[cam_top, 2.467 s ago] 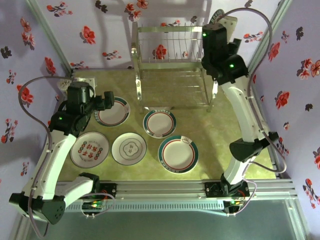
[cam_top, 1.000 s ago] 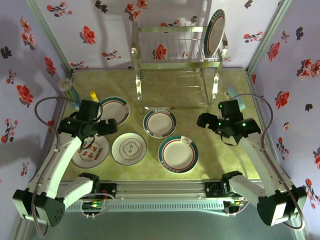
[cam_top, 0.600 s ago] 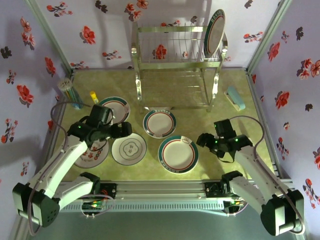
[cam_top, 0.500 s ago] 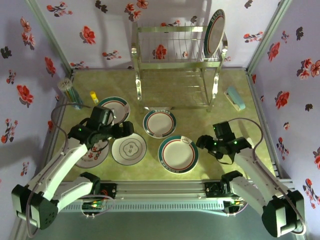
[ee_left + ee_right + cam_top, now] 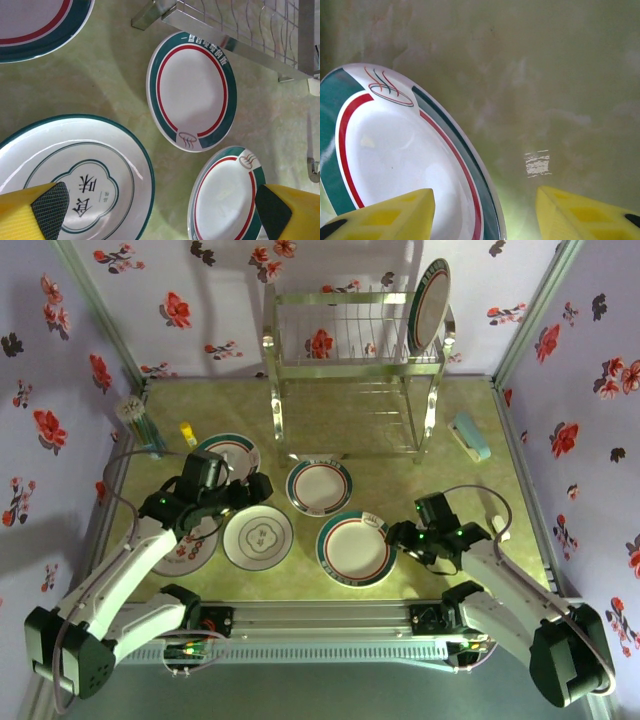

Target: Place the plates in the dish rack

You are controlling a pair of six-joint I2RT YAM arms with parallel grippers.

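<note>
centre-motif plate (image 5: 75, 185) with Chinese characters, banded plate (image 5: 192, 90) with rim lettering

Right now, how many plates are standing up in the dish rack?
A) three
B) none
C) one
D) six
C: a single plate stands on edge at the right end of the dish rack; the rest lie flat on the table.

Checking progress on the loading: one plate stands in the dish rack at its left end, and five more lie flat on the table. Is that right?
Not quite. The plate in the dish rack stands at its right end, not its left, as the top external view shows. The five more plates do lie flat on the table.
</note>
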